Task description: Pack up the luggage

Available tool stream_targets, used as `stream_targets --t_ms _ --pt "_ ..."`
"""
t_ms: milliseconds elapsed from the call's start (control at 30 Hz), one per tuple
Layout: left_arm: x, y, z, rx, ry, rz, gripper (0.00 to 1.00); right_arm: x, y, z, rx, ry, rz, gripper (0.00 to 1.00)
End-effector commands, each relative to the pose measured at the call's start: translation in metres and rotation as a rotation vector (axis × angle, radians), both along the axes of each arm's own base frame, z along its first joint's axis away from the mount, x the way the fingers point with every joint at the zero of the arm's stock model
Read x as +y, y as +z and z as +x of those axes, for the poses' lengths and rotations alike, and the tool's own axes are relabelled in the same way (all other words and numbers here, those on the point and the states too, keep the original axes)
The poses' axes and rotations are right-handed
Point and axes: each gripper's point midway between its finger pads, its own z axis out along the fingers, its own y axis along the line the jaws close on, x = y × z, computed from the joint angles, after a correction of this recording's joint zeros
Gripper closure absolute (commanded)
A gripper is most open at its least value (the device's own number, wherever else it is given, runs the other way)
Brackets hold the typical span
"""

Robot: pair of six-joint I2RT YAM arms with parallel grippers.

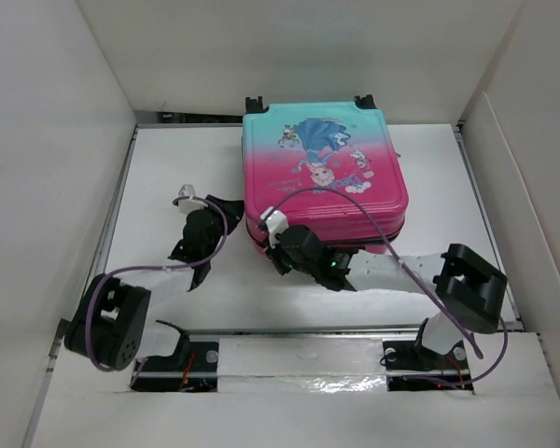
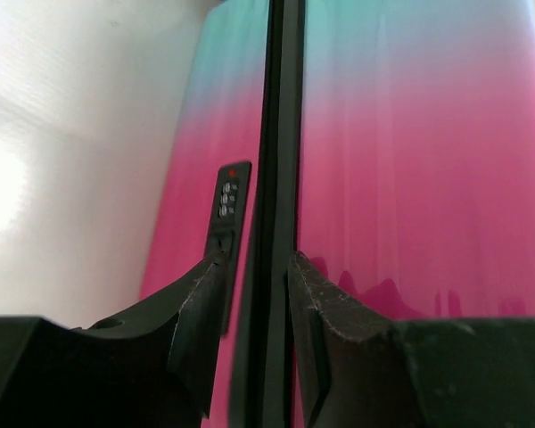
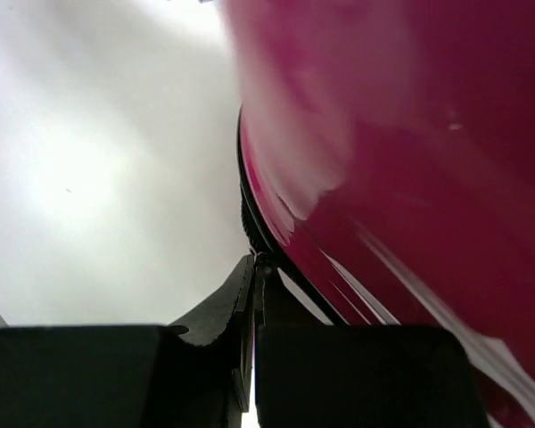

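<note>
One suitcase (image 1: 325,168) lies flat and closed on the bench (image 1: 159,168), with its two wheels (image 1: 255,103) at the far end. The left claw (image 1: 230,207) is narrowly parted and faces the left wall of the suitcase. The black zip seam (image 2: 281,134) runs straight ahead between its fingers, and one combination lock (image 2: 229,198) is just to the left. The right claw (image 1: 282,245) is pressed shut at the near-left corner, touching or almost touching the seam.

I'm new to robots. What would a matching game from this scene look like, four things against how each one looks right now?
1 luggage
2 left gripper
3 right gripper
4 wheels

A shut, at the luggage's near corner
B pink and teal, closed
C black, at the far edge
D fingers apart, astride the black seam

Pairs: 1-B, 2-D, 3-A, 4-C
</note>
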Motion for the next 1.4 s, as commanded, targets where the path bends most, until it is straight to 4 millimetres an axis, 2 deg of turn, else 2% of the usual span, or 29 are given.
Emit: stream_targets --t_ms 0,100,167,233,267,300,333,367,467,500,567,600,633,733,767,833,867,900,933,967,1000,1033,1067,1100,1133,1167,1200,1267,1367 --pt "-0.032 0.012 -0.040 -0.029 -0.174 -0.050 0.70 0.097 0.073 -0.097 -0.033 0.392 0.227 1.00" --pt "-0.026 0.012 -0.050 -0.030 -0.165 -0.032 0.69 0.100 0.082 -0.110 -0.047 0.395 0.290 1.00" --pt "-0.028 0.014 -0.054 -0.033 -0.176 -0.030 0.69 0.077 0.065 -0.098 -0.036 0.330 0.288 1.00" --pt "-0.024 0.024 -0.051 -0.057 -0.145 -0.018 0.66 0.050 0.078 -0.082 -0.031 0.280 0.347 1.00" --pt "-0.028 0.029 -0.052 -0.068 -0.155 -0.009 0.66 0.024 0.053 -0.069 0.002 0.253 0.317 1.00" --pt "-0.036 0.034 -0.055 -0.076 -0.172 -0.006 0.64 0.006 0.072 -0.065 -0.019 0.232 0.374 1.00" --pt "-0.044 0.039 -0.058 -0.088 -0.189 -0.007 0.63 -0.011 0.069 -0.060 -0.020 0.215 0.376 1.00" --pt "-0.054 0.050 -0.059 -0.102 -0.210 -0.008 0.63 -0.039 0.048 -0.051 0.000 0.171 0.345 1.00" --pt "-0.091 0.059 -0.072 -0.115 -0.257 0.030 0.60 -0.093 0.059 -0.044 -0.036 0.093 0.347 1.00" --pt "-0.092 0.056 -0.069 -0.110 -0.233 0.050 0.58 -0.119 0.051 -0.030 -0.042 0.020 0.325 1.00" --pt "-0.086 0.064 -0.061 -0.122 -0.197 0.063 0.53 -0.150 0.058 -0.029 -0.072 -0.023 0.316 1.00" --pt "-0.074 0.073 -0.054 -0.142 -0.152 0.064 0.39 -0.169 0.059 -0.018 -0.086 -0.084 0.308 1.00" --pt "-0.064 0.078 -0.047 -0.153 -0.129 0.072 0.34 -0.179 0.053 -0.020 -0.066 -0.101 0.287 1.00" --pt "-0.020 0.104 -0.016 -0.189 -0.021 0.060 0.20 -0.193 0.057 -0.021 -0.072 -0.106 0.319 1.00" --pt "-0.013 0.127 -0.004 -0.233 0.002 0.039 0.17 -0.194 0.056 -0.023 -0.064 -0.105 0.325 1.00" --pt "-0.001 0.131 0.024 -0.219 0.014 0.059 0.14 -0.196 0.050 -0.023 -0.052 -0.107 0.319 1.00" --pt "-0.003 0.164 0.039 -0.276 0.005 0.068 0.14 -0.195 0.046 -0.026 -0.040 -0.091 0.318 1.00" --pt "-0.013 0.143 0.059 -0.214 -0.030 0.101 0.14 -0.194 0.044 -0.027 -0.032 -0.080 0.319 1.00" --pt "-0.017 0.146 0.073 -0.202 -0.048 0.121 0.13 -0.192 0.044 -0.028 -0.027 -0.071 0.319 1.00" --pt "-0.027 0.173 0.089 -0.223 -0.073 0.133 0.13 -0.191 0.044 -0.030 -0.026 -0.062 0.316 1.00" --pt "-0.041 0.144 0.107 -0.159 -0.136 0.177 0.13 -0.191 0.042 -0.029 -0.024 -0.065 0.310 1.00" --pt "-0.049 0.143 0.117 -0.153 -0.162 0.187 0.13 -0.191 0.042 -0.028 -0.025 -0.069 0.309 1.00" --pt "-0.056 0.165 0.130 -0.178 -0.179 0.190 0.13 -0.191 0.042 -0.028 -0.025 -0.070 0.307 1.00" --pt "-0.063 0.137 0.145 -0.118 -0.200 0.216 0.14 -0.189 0.042 -0.029 -0.024 -0.058 0.307 1.00" --pt "-0.067 0.134 0.154 -0.110 -0.208 0.224 0.14 -0.189 0.042 -0.029 -0.023 -0.058 0.306 1.00" --pt "-0.066 0.150 0.166 -0.129 -0.198 0.223 0.15 -0.187 0.041 -0.031 -0.020 -0.049 0.303 1.00" --pt "-0.070 0.126 0.178 -0.082 -0.206 0.239 0.15 -0.187 0.041 -0.030 -0.019 -0.050 0.301 1.00" --pt "-0.075 0.113 0.188 -0.032 -0.220 0.260 0.15 -0.185 0.040 -0.032 -0.015 -0.040 0.299 1.00" --pt "-0.082 0.114 0.210 -0.036 -0.212 0.252 0.16 -0.184 0.039 -0.031 -0.015 -0.039 0.297 1.00"
